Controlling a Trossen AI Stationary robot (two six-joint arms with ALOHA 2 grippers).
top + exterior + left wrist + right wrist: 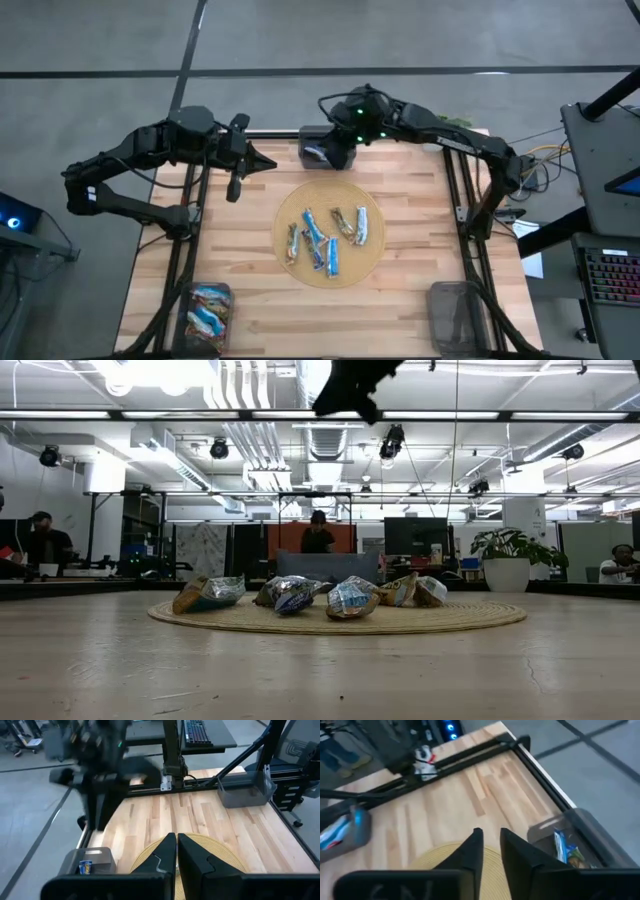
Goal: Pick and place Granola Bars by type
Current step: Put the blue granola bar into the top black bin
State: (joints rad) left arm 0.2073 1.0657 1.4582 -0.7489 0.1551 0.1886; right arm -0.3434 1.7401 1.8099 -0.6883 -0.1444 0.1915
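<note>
Six or so granola bars (328,238) lie loose on the round woven mat (284,258) at table centre in the high view, blue-white and brownish wrappers mixed. Same view: a bin at the front left corner (207,311) holds several bars, a bin at the front right (458,312) looks empty-ish, hard to tell, and a third bin (318,148) sits at the far edge under the right arm. Left gripper (268,163) hangs over the table's far left, fingers pressed together, nothing held. Right gripper (340,160) is above the far-edge bin.

Low view: bars (352,597) in a heap on the mat (470,617), only a dark gripper silhouette at top; people in the room behind.

Left wrist view: own fingers (192,857) touching, closed on nothing; the right arm blurred beyond; one bin shows a blue bar (85,867).

Right wrist view: fingers (517,852) narrowly apart, empty; a blue-white bar (566,847) lies in the bin beside, also seen from above.
</note>
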